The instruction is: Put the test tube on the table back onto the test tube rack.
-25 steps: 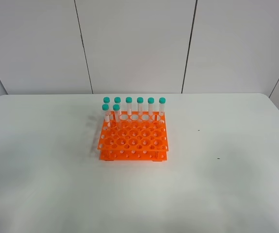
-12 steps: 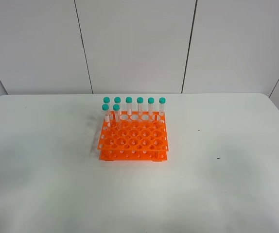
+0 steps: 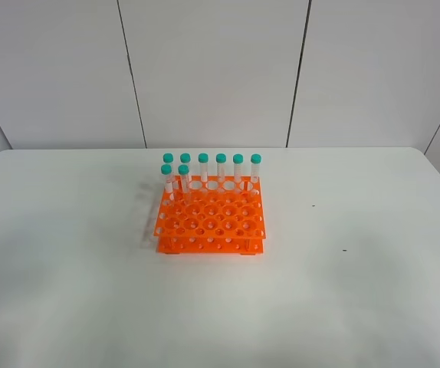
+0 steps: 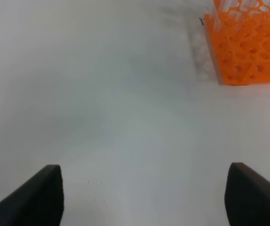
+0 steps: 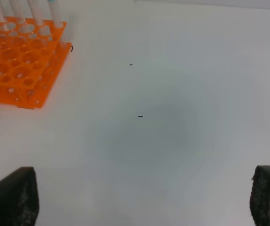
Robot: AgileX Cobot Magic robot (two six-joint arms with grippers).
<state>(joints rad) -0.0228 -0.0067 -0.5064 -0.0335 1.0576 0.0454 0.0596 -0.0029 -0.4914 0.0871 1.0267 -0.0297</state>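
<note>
As racked, test tubes [image 3: 203, 169] upright, caps up.

only the test tube rack [image 3: 211, 218] with its upright tubes [image 3: 212, 170] interrupts the table [image 3: 373, 291].

Nothing has shifted — the test tube rack [image 3: 210, 217] and its tubes sit just as before.
</note>
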